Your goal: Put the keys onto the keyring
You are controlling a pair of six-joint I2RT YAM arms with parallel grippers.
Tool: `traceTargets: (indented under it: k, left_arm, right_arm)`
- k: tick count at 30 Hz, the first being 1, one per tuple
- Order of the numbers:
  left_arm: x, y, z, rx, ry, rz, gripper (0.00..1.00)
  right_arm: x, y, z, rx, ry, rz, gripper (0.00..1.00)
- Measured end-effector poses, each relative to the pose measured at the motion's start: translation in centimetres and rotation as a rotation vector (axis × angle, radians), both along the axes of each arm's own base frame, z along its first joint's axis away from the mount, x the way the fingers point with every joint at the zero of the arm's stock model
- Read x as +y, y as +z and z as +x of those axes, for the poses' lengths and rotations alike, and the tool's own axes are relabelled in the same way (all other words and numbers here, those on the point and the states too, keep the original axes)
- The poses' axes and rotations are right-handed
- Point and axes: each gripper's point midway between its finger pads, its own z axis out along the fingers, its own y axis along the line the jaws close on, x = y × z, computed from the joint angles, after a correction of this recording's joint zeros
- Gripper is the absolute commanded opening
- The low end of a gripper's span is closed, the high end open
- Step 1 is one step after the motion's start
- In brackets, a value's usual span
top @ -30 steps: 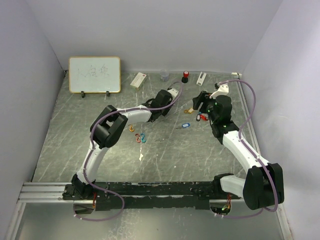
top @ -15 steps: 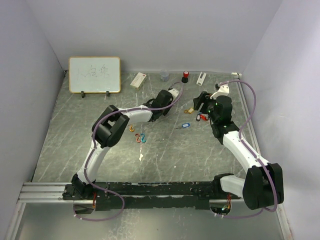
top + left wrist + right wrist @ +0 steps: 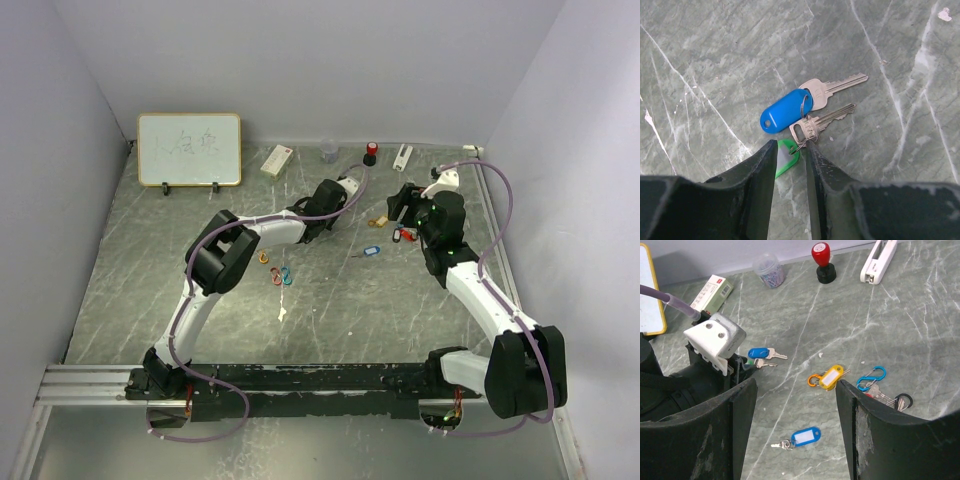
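Left tool [image 3: 790,150]: fingers narrowly spread, astride the green tag [image 3: 785,161]. A sliver of gap shows at the right finger, so no pinch is visible.
Green tag: flat plastic, lying on the tabletop [image 3: 715,60] between the fingers, its far end linked to the lower key [image 3: 817,124].
Lower key: just beyond the right fingertip, with the blade pointing away to the right. Whether the head touches the finger, cannot tell.
Blue tag [image 3: 786,111]: lies crosswise just past both fingertips, joined by a split ring [image 3: 803,106] to the upper key [image 3: 832,86].
Handling (judged): light, stiff and smooth. The metal lies thin and flat on the hard tabletop, so it is awkward to get under. The tag is thicker and less slippery.
Best hold (judged): the tag's long edges. The key would dangle and swing from its ring once lifted.
Right tool [image 3: 796,385]: spread wide, empty, above the tabletop and well apart from the left tool's keys.
Beneath right tool: yellow tag [image 3: 830,377] with orange carabiner [image 3: 812,380], second blue tag [image 3: 803,435] nearer, blue carabiner [image 3: 871,377] to the right.
Keyring: cannot tell which ring is meant.
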Motion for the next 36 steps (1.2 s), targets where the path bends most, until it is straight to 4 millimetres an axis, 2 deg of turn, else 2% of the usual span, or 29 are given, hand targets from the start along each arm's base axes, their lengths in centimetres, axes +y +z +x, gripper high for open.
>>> traceTargets:
  k: [4, 8, 9, 18, 26, 31, 36]
  left_arm:
    - [0.0, 0.0, 0.0, -0.001, -0.001, 0.002, 0.28]
    - [0.0, 0.0, 0.0, -0.004, -0.004, 0.003, 0.09]
    - [0.0, 0.0, 0.1, -0.005, -0.004, 0.002, 0.07]
    - [0.3, -0.2, -0.3, -0.012, -0.002, -0.009, 0.07]
    - [1.9, 0.2, -2.6, 0.015, 0.009, -0.012, 0.07]
    - [2.1, 2.8, -3.8, 0.001, -0.001, -0.05, 0.07]
    - [1.5, 7.2, -4.4, -0.044, -0.019, -0.125, 0.07]
  right_arm:
    - [-0.1, -0.1, 0.0, 0.004, -0.001, 0.0, 0.64]
    - [-0.1, -0.2, 0.1, 0.005, -0.003, -0.001, 0.64]
    - [-0.1, -0.2, 0.1, 0.006, -0.003, -0.001, 0.64]
    - [-0.1, -0.4, 0.1, 0.011, -0.001, 0.0, 0.64]
    - [0.3, -0.5, 0.1, 0.013, 0.02, 0.008, 0.64]
    - [1.1, -1.4, 0.2, 0.038, 0.064, 0.025, 0.64]
    - [2.7, -2.9, 0.3, 0.084, 0.131, 0.072, 0.63]
